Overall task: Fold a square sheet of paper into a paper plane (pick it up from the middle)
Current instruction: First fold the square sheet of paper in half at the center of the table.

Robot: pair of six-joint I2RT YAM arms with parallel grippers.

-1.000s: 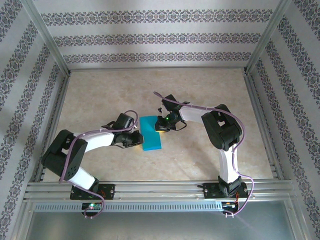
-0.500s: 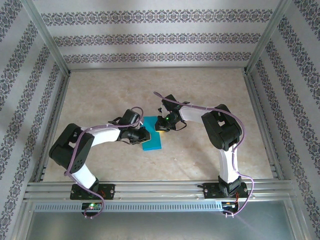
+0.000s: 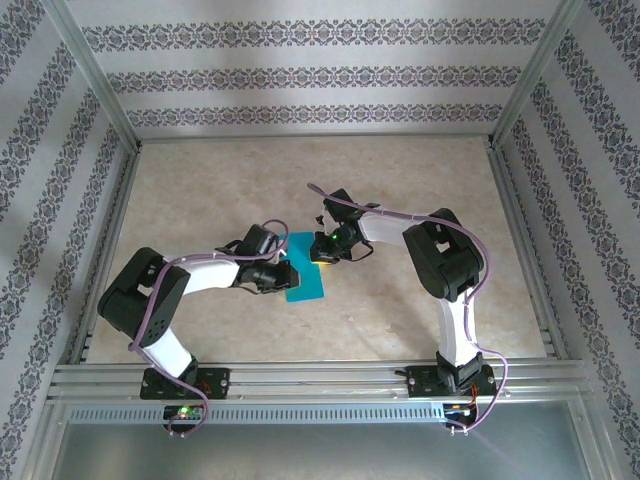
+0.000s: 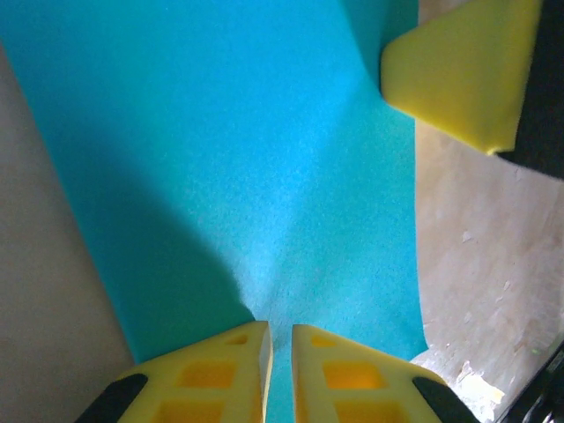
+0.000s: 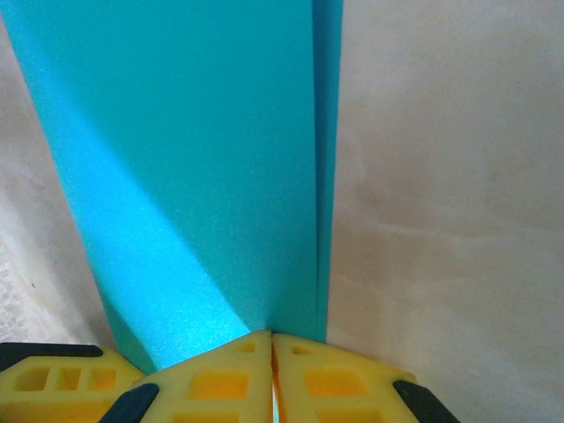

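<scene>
The left gripper [image 4: 278, 348] has its two yellow jaws almost together, with just a thin slit between them. The teal paper [image 4: 264, 159] runs under that slit and lies flat there, so it is not pinched. The right gripper [image 5: 272, 357] has its jaws pressed tight on the other end of the same paper, with a tiny sliver of teal showing between them. So only the right arm keeps the paper in place.

The paper lies on the table [image 5: 441, 176], in the middle, between the two grippers. It is a long strip shape, not a square. Along one side two layers sit one on top of the other, so I think it is folded over once. It has no pointed nose yet.

My guess is that an early fold is the step in hand. The next move needs a corner brought over to the middle line — slowly, with one gripper holding the paper so it does not slide.
</scene>
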